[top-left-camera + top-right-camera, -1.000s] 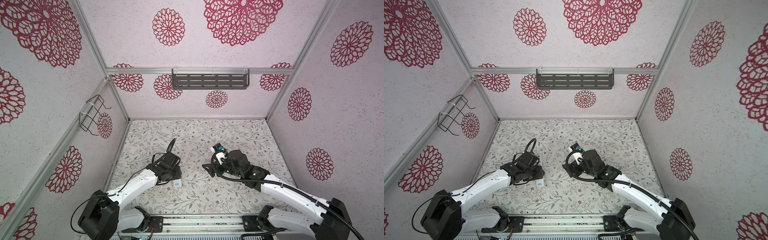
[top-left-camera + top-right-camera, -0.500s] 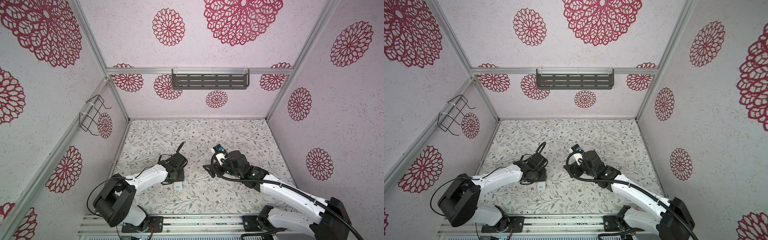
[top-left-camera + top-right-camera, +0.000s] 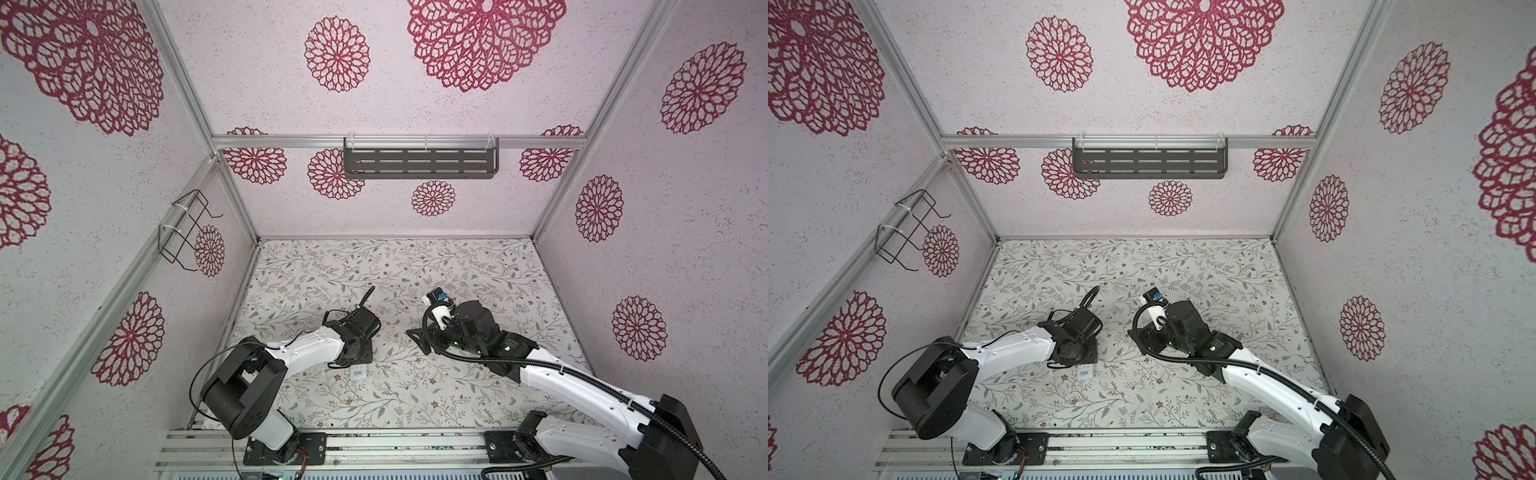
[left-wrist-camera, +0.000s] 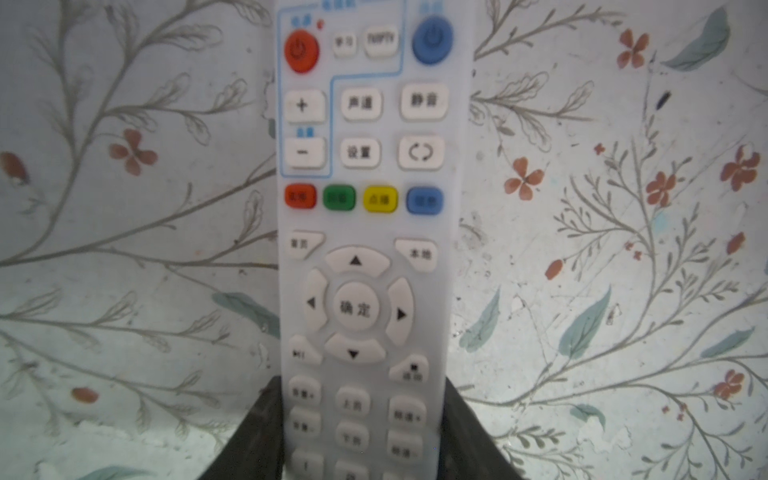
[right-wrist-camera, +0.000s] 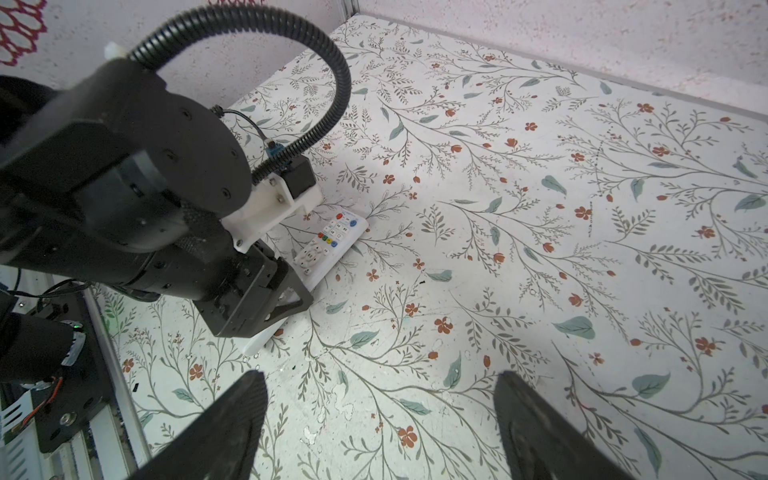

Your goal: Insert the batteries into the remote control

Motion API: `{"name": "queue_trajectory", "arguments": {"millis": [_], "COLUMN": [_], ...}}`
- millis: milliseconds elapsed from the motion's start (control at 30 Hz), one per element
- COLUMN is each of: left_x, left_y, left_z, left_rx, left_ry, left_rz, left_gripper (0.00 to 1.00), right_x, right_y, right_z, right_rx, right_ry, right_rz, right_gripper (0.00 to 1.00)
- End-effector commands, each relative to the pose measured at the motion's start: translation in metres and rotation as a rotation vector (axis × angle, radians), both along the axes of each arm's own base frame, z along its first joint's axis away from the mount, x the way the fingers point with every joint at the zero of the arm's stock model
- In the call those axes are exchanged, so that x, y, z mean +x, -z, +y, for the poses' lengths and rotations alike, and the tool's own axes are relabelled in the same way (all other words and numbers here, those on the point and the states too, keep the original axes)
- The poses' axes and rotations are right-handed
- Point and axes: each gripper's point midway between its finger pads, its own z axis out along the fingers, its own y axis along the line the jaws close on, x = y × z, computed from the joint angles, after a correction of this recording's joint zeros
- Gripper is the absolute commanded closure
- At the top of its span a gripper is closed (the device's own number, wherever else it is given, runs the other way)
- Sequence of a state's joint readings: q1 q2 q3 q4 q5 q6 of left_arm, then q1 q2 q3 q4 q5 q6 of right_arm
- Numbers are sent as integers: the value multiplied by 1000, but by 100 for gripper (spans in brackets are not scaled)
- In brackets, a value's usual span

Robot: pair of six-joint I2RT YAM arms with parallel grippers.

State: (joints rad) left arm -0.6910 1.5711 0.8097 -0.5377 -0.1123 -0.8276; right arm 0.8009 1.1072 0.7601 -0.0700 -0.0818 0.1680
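The remote control [image 4: 361,232] is a long white bar lying button side up on the floral table, with red and blue round buttons at its far end. My left gripper [image 4: 362,419] is shut on its lower half, one black finger [image 4: 253,440] on each long side. In both top views only the remote's logo end [image 3: 358,372] [image 3: 1084,372] pokes out from under the left gripper [image 3: 356,354]. The right wrist view shows the remote [image 5: 332,239] held by that gripper [image 5: 286,299]. My right gripper [image 5: 380,386] [image 3: 419,338] hovers open over bare table, nothing between its fingers. The batteries are out of view.
A dark slotted shelf [image 3: 419,163] hangs on the back wall and a wire basket [image 3: 185,228] on the left wall. An aluminium rail [image 3: 399,446] carrying both arm bases runs along the table's front edge. Walls close in three sides.
The left arm's rear links have swung in toward the middle and its gripper, with the remote, has shifted slightly right. The right arm has not moved.
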Motion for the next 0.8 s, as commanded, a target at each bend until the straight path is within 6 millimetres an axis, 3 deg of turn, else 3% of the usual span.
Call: {"name": "queue_trajectory", "arguments": {"millis": [0, 367, 767], "left_x": [2, -1, 2], "left_y": [5, 13, 5], "left_z": [-2, -2, -1], "left_rx": [22, 31, 31], "left_ry": [-10, -16, -23], "left_rz": [-8, -1, -26], "left_gripper": [89, 82, 58], "right_x": [4, 5, 8], "right_y": [-2, -3, -10], "right_z": [-3, -2, 0], "right_rx": [5, 10, 15], "right_ry": [17, 19, 19], "right_rz": [-10, -9, -17], "right_gripper": [11, 11, 11]}}
